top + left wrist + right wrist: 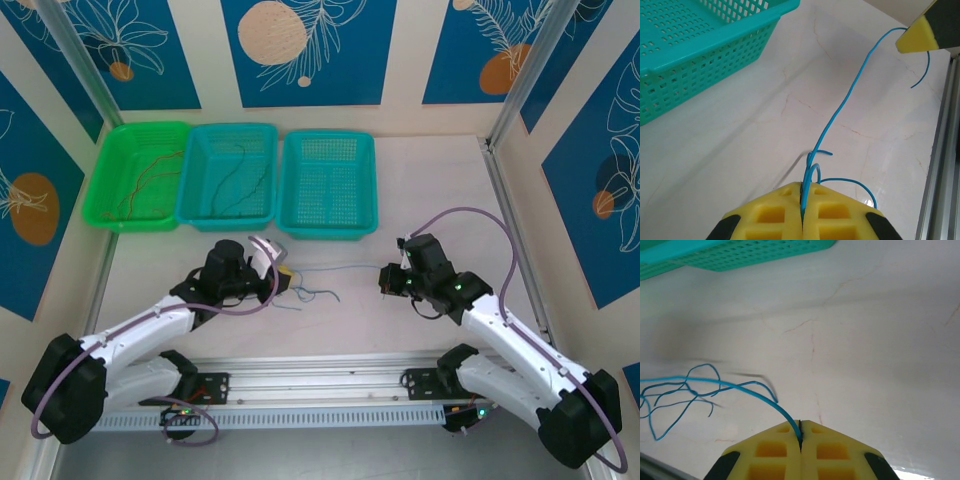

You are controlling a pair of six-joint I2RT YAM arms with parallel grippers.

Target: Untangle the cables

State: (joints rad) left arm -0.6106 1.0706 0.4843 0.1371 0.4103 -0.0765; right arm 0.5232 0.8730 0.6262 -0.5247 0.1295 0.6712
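Thin blue cable strung between the grippers, left gripper pinched shut on one end, right gripper clamped on the other

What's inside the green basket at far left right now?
Thin reddish-orange cables lie loose on the floor of the green basket. Nothing covers them, but how many there are is too fine to tell.

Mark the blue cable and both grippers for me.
blue cable (845, 102), left wrist view, middle of its raised stretch.
left gripper (803, 192), left wrist view, between the jaw tips.
right gripper (800, 426), right wrist view, between the jaw tips.
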